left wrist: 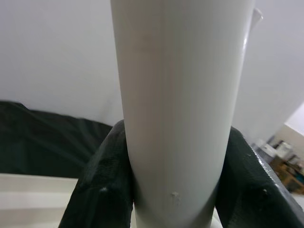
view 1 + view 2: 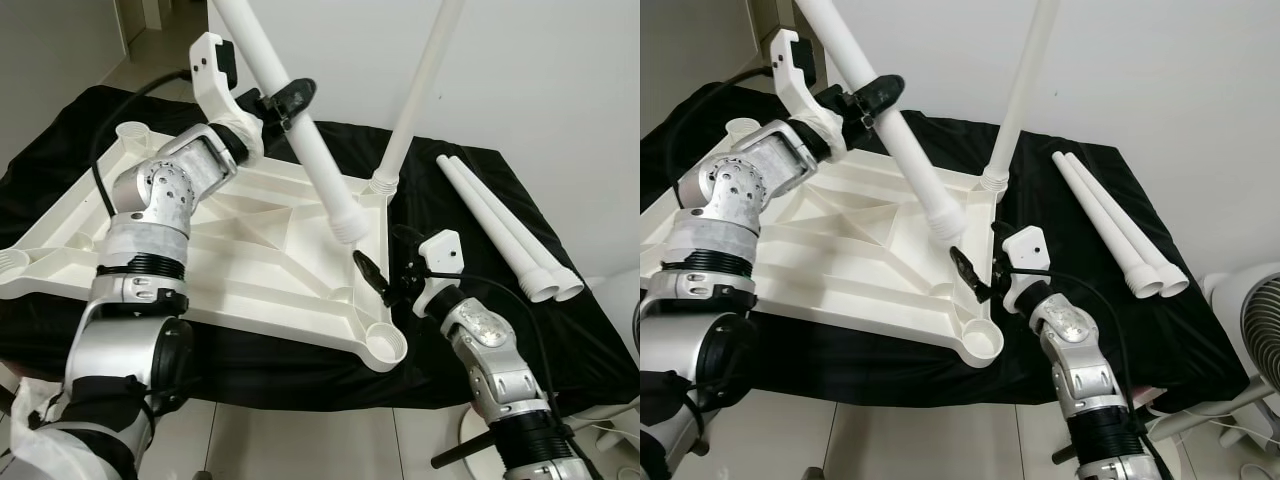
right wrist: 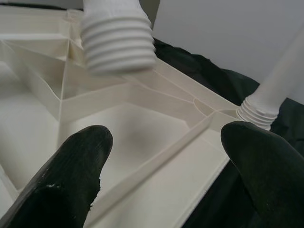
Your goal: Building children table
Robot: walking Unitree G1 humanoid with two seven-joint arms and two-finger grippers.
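Risk first, going from the left. Clamped by the left gripper (image 2: 288, 103) around the middle of a white leg (image 2: 300, 130), fingers (image 1: 102, 190) pressed against both sides of the tube. Held tilted, with the threaded end (image 2: 350, 226) hanging just above the upturned tabletop (image 2: 240, 250), not over any socket. Easy to slip or rotate inside the grip, because smooth and long, with much of the weight above the fingers. Easy also to cross-thread if brought down tilted into the near corner socket (image 2: 387, 345). Possible as well to knock the already mounted leg (image 2: 415, 95), standing upright in the far corner just beside.

Further right, the right gripper (image 2: 385, 270), spread wide and holding nothing, one finger hanging over the tabletop's edge rib. Seen from its wrist camera, the threaded end close ahead of both fingertips, apart from them. Danger of collision here if both arms move together.

At the far right, two spare legs (image 2: 500, 230) lying side by side on the black cloth (image 2: 520, 330), well apart from both grippers.
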